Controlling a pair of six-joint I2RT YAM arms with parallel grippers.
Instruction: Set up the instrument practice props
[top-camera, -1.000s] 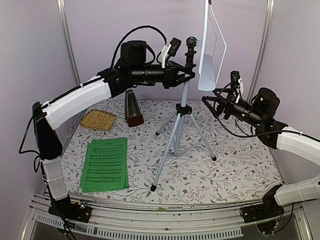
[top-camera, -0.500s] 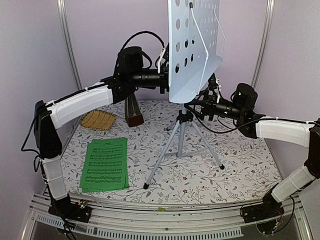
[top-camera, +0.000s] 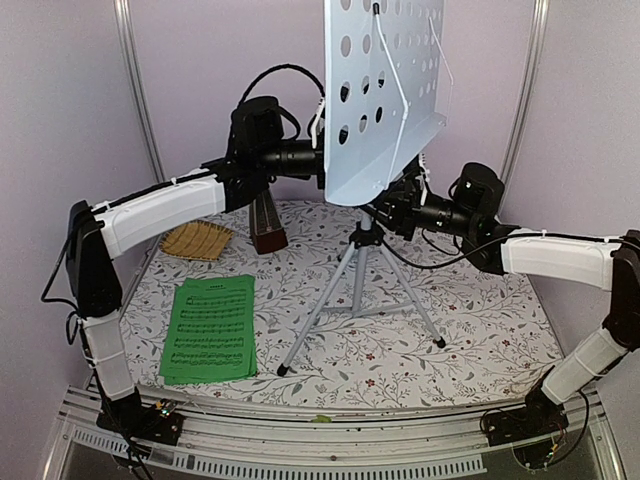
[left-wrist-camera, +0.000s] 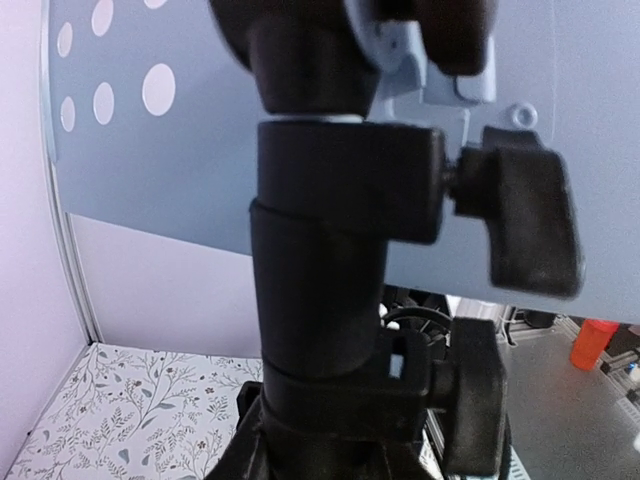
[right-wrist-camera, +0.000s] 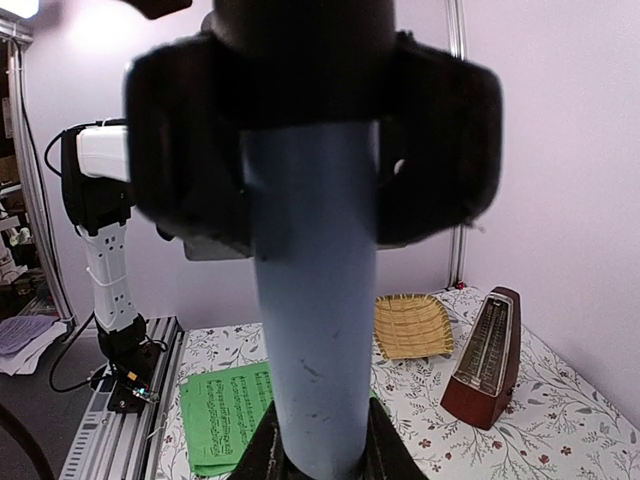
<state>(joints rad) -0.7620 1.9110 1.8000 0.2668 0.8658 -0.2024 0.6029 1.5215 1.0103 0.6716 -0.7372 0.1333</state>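
The music stand's pale blue perforated desk (top-camera: 385, 90) stands tilted on silver tripod legs (top-camera: 345, 295) mid-table. My left gripper (left-wrist-camera: 320, 445) is shut on the stand's black neck (left-wrist-camera: 320, 260) just under the desk; in the top view the desk hides its fingers. Lower down, my right gripper (top-camera: 378, 212) is shut on the pale blue pole (right-wrist-camera: 315, 300), a dark finger (right-wrist-camera: 262, 452) on each side. The green sheet-music booklet (top-camera: 210, 328) lies flat at front left. Behind it, the reddish-brown metronome (top-camera: 268, 222) stands upright under the left arm.
A tan woven mat (top-camera: 195, 240) lies at the back left beside the metronome. The tripod feet spread over the floral tabletop (top-camera: 480, 340). Purple walls with metal posts (top-camera: 140, 100) close in the back and sides.
The desk swung from edge-on to partly facing the camera. My right gripper moved in from the right and closed on the pole. The tripod turned slightly in place.
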